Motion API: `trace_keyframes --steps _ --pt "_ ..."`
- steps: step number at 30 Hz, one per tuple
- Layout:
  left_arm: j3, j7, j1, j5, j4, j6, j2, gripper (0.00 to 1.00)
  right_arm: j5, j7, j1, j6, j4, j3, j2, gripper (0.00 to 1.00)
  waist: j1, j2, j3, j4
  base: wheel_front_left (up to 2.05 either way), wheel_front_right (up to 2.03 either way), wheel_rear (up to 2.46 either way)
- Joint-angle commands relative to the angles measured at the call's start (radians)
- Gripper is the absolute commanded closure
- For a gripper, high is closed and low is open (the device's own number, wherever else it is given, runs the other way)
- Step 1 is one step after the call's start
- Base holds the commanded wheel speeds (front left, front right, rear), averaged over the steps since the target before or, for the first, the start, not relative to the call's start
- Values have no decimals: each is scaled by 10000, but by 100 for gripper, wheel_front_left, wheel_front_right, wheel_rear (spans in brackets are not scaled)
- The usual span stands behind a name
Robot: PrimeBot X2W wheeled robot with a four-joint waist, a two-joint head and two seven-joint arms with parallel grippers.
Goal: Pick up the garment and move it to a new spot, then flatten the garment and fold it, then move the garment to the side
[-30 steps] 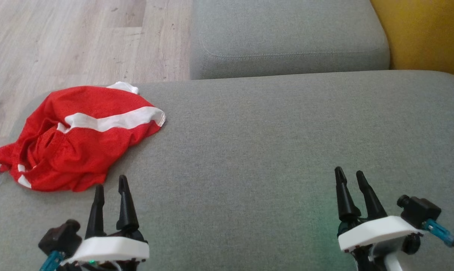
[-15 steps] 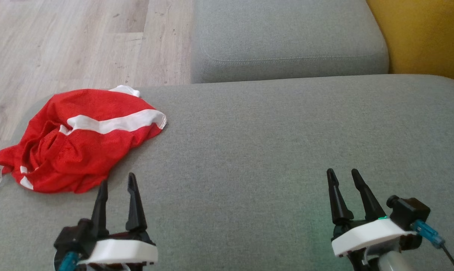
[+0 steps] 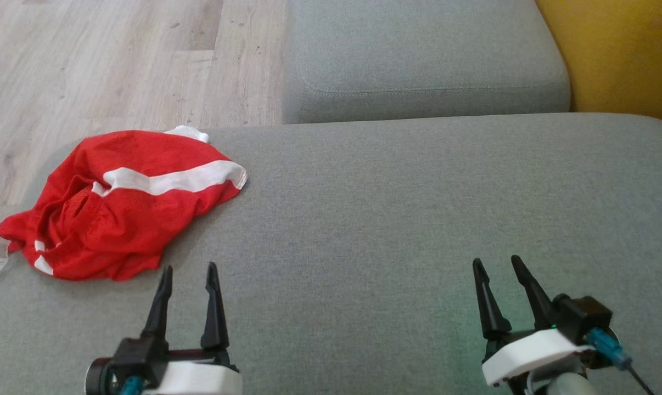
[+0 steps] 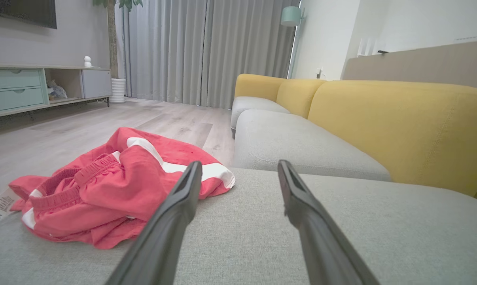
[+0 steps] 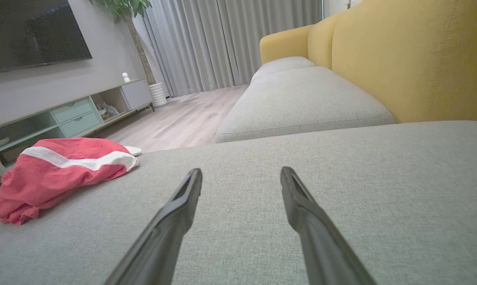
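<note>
Grey sofa cushion (image 3: 364, 219): red garment (image 3: 117, 219) at its left-frame edge; your jaws, both parted and empty, could shove it off.

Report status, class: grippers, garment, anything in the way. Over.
Left gripper open, empty. Right gripper open, empty. Shorts crumpled at left end of cushion, untouched. Nothing in the way.

On seat cushion (image 3: 364, 219), garment (image 3: 117, 214) at left edge, left gripper (image 3: 190, 267) just before it; right gripper (image 3: 495, 260) well apart, rightward
</note>
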Motion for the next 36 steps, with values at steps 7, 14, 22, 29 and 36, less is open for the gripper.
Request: trace_keyframes --steps 7,14,22,29,36 --pt "73 -406 -328 1229 1 250 68 0 -1167 -433 -448 -7 -54 307 -101 0 0 0 -45 13 0 0 0" --pt "32 -462 -374 1364 283 326 70 0 -1369 -488 -462 -7 2 310 -102 0 0 0 -52 36 0 0 0" --pt "80 -462 -399 1254 403 379 70 0 -1334 -488 -457 -7 50 274 -102 0 0 0 -68 56 0 0 0" --pt "119 -462 -434 937 497 422 70 0 -1292 -488 -428 -7 66 201 -102 0 0 0 -44 201 0 0 0" --pt "112 -462 -618 952 494 480 70 0 -1260 -488 -362 -7 55 104 -102 0 0 0 49 1261 0 0 0"
